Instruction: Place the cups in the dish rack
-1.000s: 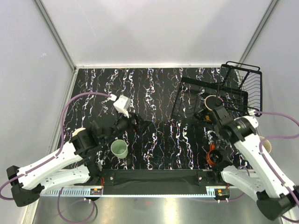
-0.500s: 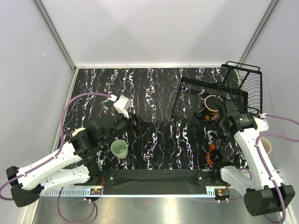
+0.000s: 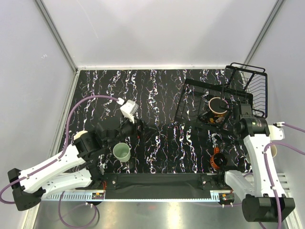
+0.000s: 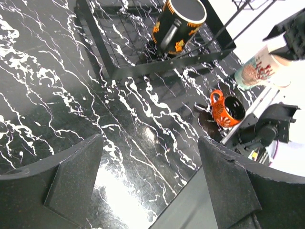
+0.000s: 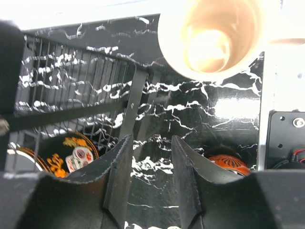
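We find the left gripper [image 4: 150, 143] with fingers wide apart and empty, near the mint mug [image 3: 121, 151]; the right gripper [image 5: 151, 140] is partly apart, holding nothing; the black patterned mug [image 3: 217, 109] sits mouth-up in the dish rack [image 3: 190, 82] basket, whether level we cannot tell; the red mug [image 4: 228, 109] sits outside on the table [image 3: 157, 95]; the cream mug [image 5: 209, 36] is largely hidden behind the right arm from above, its rim cut off in the wrist view.

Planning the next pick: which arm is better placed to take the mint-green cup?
Left. The left gripper, jaws wide, hovers beside the mint-green cup; the right gripper is far off at the dish rack.
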`<control>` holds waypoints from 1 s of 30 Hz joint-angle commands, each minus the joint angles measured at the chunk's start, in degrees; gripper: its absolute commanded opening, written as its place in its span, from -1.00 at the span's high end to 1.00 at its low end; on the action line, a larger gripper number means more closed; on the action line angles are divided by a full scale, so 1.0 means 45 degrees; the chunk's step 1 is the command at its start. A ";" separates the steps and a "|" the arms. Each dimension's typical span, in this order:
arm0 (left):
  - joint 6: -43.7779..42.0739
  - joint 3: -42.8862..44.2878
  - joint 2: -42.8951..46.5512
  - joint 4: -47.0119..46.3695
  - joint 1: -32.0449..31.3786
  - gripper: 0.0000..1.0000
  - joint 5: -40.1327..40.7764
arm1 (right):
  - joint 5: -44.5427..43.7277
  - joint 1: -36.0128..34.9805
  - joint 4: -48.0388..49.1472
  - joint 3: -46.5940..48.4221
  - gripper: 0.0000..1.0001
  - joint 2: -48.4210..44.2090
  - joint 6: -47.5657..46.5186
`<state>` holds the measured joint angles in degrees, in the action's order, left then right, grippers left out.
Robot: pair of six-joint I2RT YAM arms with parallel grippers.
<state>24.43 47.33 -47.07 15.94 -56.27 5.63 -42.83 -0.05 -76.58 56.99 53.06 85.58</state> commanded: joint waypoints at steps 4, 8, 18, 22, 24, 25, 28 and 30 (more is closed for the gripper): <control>-0.0252 0.0497 -0.0360 0.0089 0.0044 -0.73 -0.1171 | -0.0639 0.0812 -0.3667 0.0811 0.09 -0.0363 0.0006; -0.0019 0.0459 -0.0458 0.0109 0.0044 -0.72 -0.1816 | -0.1066 0.1203 -0.3647 0.1201 0.07 -0.0600 -0.0443; -0.0271 0.1200 -0.0751 0.0948 0.0044 -0.72 -0.2364 | -0.1811 0.2900 -0.3569 0.1653 -0.23 0.0239 -0.1323; -0.0408 0.1512 -0.0751 0.1514 0.0044 -0.72 -0.2519 | -0.1187 0.3604 -0.2692 0.0892 -0.23 0.0124 -0.1478; -0.0466 0.1726 -0.0751 0.1826 0.0044 -0.72 -0.2559 | -0.0971 0.4052 -0.2282 0.0618 -0.23 0.0142 -0.1809; -0.0525 0.1767 -0.0713 0.1905 0.0044 -0.73 -0.2559 | -0.0932 0.4152 -0.2280 0.0694 -0.23 0.0182 -0.1888; -0.0584 0.1689 -0.0576 0.1965 0.0044 -0.73 -0.2520 | -0.0951 0.4657 -0.1949 0.0851 -0.25 0.0124 -0.2551; -0.0565 0.1592 -0.0576 0.1965 0.0063 -0.73 -0.2520 | -0.0835 0.5108 -0.1425 0.0696 -0.35 0.0046 -0.3135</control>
<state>23.09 52.64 -50.35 24.56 -56.27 -4.32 -45.56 20.53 -76.49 60.01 54.02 75.61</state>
